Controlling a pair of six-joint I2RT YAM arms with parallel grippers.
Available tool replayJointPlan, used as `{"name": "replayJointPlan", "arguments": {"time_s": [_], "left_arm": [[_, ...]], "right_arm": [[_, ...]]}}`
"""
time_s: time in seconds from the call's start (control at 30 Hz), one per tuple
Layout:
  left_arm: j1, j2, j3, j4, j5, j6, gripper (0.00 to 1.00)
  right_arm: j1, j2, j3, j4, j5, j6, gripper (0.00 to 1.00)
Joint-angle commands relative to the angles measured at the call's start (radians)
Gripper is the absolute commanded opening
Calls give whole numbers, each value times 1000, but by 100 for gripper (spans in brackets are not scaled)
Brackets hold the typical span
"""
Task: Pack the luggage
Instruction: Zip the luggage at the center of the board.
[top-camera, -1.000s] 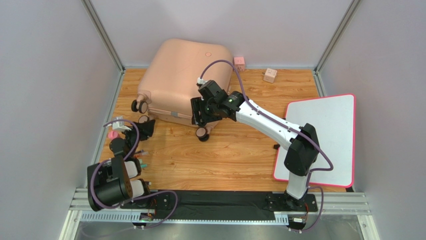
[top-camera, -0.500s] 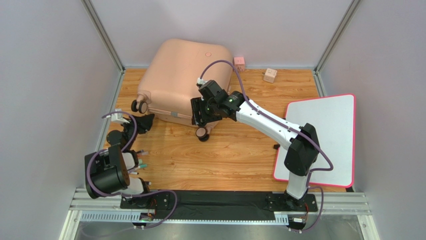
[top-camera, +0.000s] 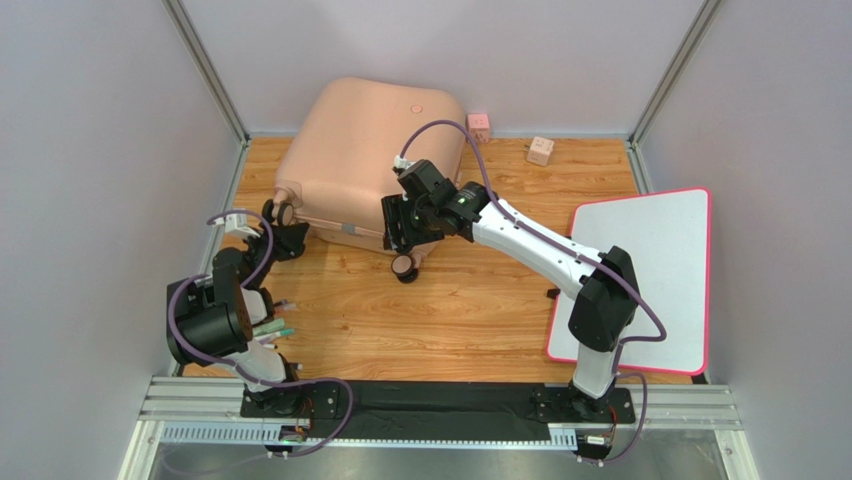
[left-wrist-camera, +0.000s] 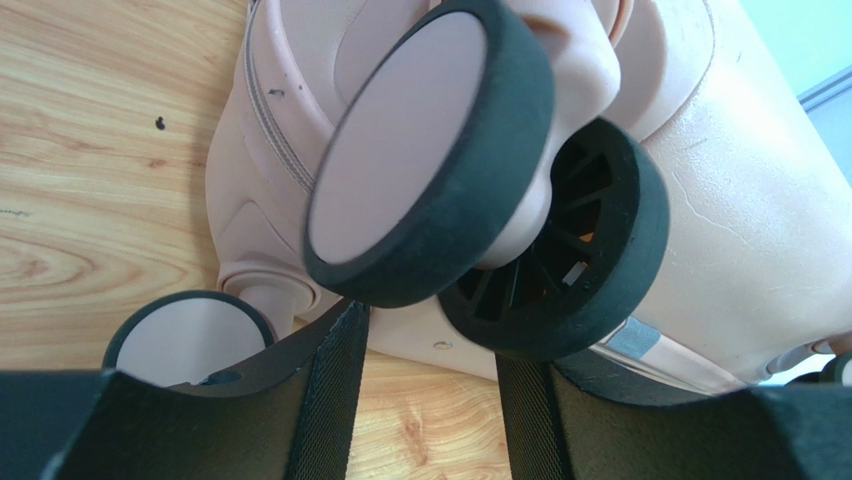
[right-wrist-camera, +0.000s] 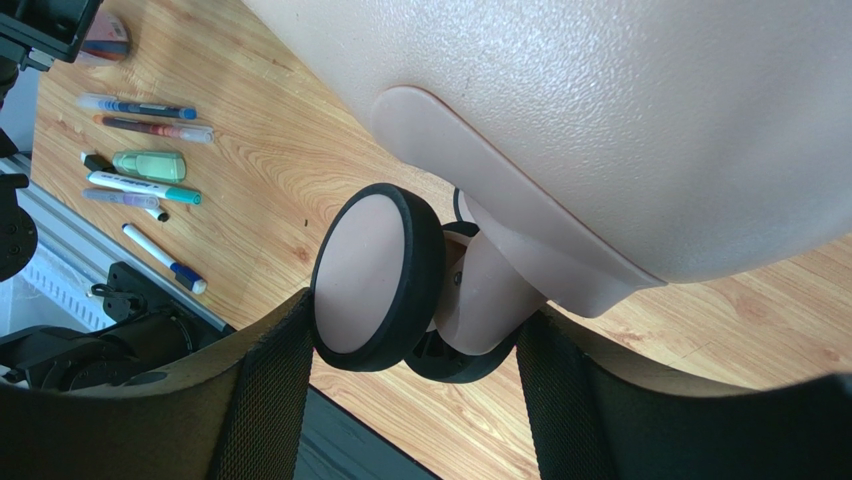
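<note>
Bare wooden tabletop (top-camera: 470, 300) lies open between the two arms. A flat white board with a pink rim (top-camera: 650, 270) lies across its right edge, and a row of pens (right-wrist-camera: 140, 165) sits at the near left. The left gripper (left-wrist-camera: 430, 340) has its jaws apart just below a black-tyred caster wheel (left-wrist-camera: 420, 150); contact is unclear. The right gripper (right-wrist-camera: 412, 312) straddles a second caster wheel (right-wrist-camera: 372, 278), and I cannot tell whether it clamps. The pale pink hard-shell luggage (top-camera: 360, 150) lies in the far left corner against the wall, its underside facing the arms.
</note>
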Motion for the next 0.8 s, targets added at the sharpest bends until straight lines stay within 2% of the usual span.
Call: {"name": "replayJointPlan", "arguments": {"time_s": [0.0,0.27,0.43,0.57,0.63,0.77], "left_arm": [[-7,18,42,247,34,42,54],[-27,70,83,247,25,-2,49],[-22,-17,6,210,-42,33,55],[-16,-136,-21,72,-149,92,57],[-18,-183,-17,-52,-183,157,59],[-19,-180,26,-117,-141,197,60]], "right_arm": [[-23,-9,15,166,46,-28,0],[-23,-9,17,168,43,-32,0],[-23,-21,9,168,51,-39,0],[-23,-22,10,169,46,-39,0],[-23,-25,7,172,40,-39,0],[-23,-24,-8,186,40,-33,0]]}}
